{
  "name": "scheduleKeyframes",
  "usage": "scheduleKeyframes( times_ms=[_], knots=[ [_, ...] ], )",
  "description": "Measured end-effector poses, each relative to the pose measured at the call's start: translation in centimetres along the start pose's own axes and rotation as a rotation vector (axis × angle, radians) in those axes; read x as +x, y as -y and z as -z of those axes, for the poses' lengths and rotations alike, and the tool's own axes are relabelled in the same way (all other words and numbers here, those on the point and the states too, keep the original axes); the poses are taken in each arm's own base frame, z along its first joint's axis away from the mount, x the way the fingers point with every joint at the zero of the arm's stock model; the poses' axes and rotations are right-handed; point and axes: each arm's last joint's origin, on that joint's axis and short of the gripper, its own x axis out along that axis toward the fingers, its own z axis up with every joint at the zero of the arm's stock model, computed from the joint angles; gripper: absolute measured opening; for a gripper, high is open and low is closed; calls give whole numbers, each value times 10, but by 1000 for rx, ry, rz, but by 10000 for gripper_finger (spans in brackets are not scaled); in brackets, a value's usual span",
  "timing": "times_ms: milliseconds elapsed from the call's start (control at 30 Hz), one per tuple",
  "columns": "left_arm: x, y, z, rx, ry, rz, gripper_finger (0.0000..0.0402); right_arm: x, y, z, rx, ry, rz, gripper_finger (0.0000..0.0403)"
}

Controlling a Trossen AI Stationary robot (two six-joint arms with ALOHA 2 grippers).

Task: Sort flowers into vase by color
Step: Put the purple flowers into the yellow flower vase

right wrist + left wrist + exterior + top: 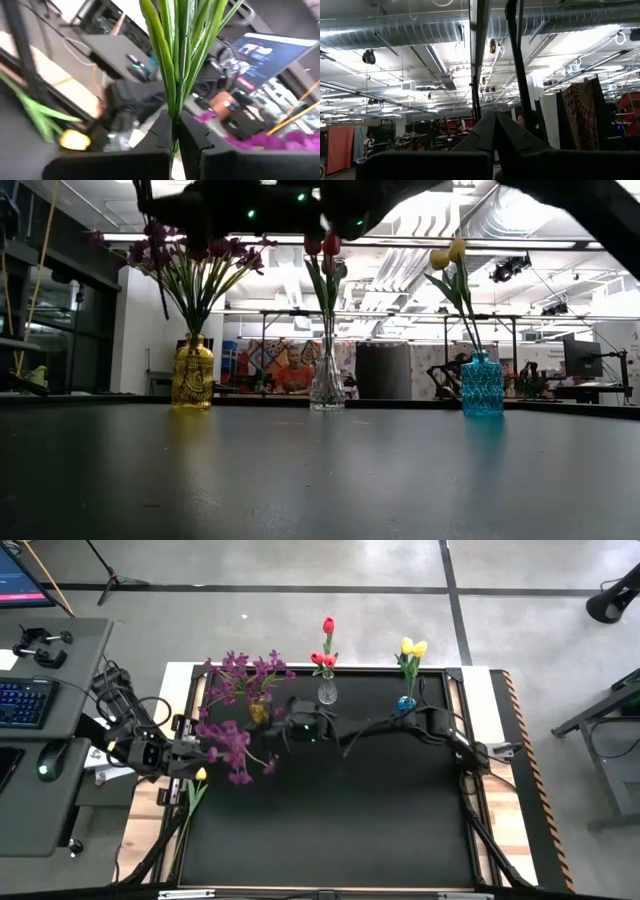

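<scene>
Your right gripper (174, 137), clenched on the purple spray (232, 747) at centre-left, should carry it stem-down over the yellow vase (192, 374); the left gripper (495, 131) is clenched empty

Purple flowers (228, 745); yellow vase (192, 374); blue vase (482, 385)

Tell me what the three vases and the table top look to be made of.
Yellow vase: amber glass by the look, glossy and translucent. Clear vase: clear glass, the room shows through it. Blue vase: translucent blue glass or plastic with a faceted pattern; I cannot tell which. Table top: a matte black mat, perhaps rubber or vinyl, giving only dull reflections.
</scene>
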Motion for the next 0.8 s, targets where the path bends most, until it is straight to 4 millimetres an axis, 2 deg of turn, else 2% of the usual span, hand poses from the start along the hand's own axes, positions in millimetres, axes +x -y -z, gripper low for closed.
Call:
scheduleKeyframes(
  times_ms=[267,467,800],
  knots=[
    [-3,3,-1,4,-28,-3,0,14,24,20,-74,-56,26,0],
    [-6,5,-2,40,-50,-5,0,13,33,28,-131,-116,75,0],
    [-9,8,-4,69,-61,9,0,9,46,41,-82,-141,92,0]
  ],
)
